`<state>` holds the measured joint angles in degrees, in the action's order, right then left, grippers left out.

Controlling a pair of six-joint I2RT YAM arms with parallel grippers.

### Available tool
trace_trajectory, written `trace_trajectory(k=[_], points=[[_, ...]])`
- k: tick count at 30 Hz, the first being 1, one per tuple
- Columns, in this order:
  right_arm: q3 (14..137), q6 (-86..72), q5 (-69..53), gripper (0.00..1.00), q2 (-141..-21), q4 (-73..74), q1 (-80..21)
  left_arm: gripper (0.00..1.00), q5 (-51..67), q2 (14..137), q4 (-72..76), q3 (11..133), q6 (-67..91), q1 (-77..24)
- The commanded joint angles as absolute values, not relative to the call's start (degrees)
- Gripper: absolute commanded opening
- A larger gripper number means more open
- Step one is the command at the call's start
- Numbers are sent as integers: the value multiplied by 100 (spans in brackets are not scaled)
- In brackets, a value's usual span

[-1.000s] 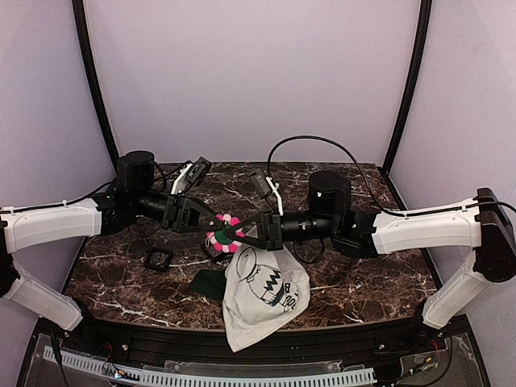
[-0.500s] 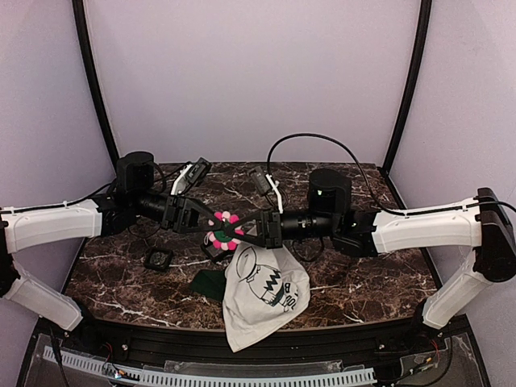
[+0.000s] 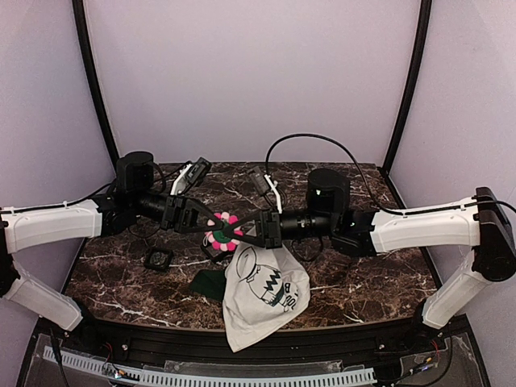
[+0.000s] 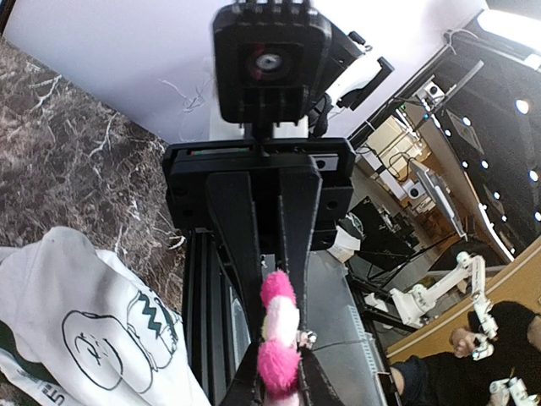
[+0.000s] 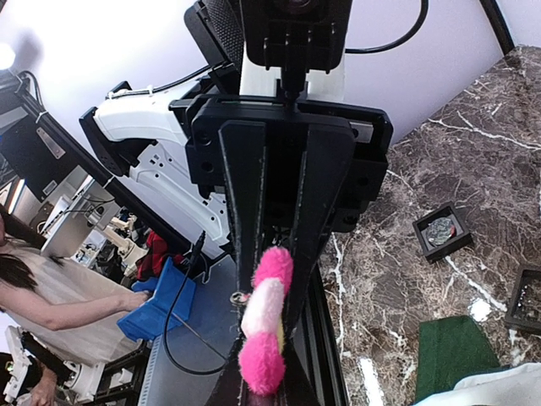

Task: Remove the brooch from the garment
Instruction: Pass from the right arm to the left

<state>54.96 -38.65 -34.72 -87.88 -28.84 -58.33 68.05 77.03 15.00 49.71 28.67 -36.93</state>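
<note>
Lilac walls (image 3: 258,81) enclosed the dark marble tabletop (image 3: 363,274). Toward its left edge, a black square frame (image 5: 441,230) held something grey (unclear what). Above the middle, the left gripper (image 3: 211,226) and right gripper (image 3: 240,234) both pinched the brooch (image 3: 223,230), over the garment (image 3: 262,294) draped across the front edge.

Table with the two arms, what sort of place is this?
Probably a robotics lab: two robot arms mounted at a marble-look table inside a plain-walled booth, with another robot arm and a person visible beyond.

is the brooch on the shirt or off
Cannot tell: left hand and right hand pinch the brooch; the shirt bunches close by, any join hidden.
</note>
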Motion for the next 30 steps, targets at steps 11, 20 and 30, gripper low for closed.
trace_trajectory(k=[11,20,30], points=[[5455,-3952,-3428,0,-8692,-3310,-5809,9,6863,7655,1664,4870,2904,-3739],[5285,-4076,-3410,0,-8651,-3544,-5741,1,6927,7631,1917,4815,3066,-3740],[5055,-3969,-3412,40,-8383,-3512,-5704,1,6954,7652,2230,4772,3355,-3723]])
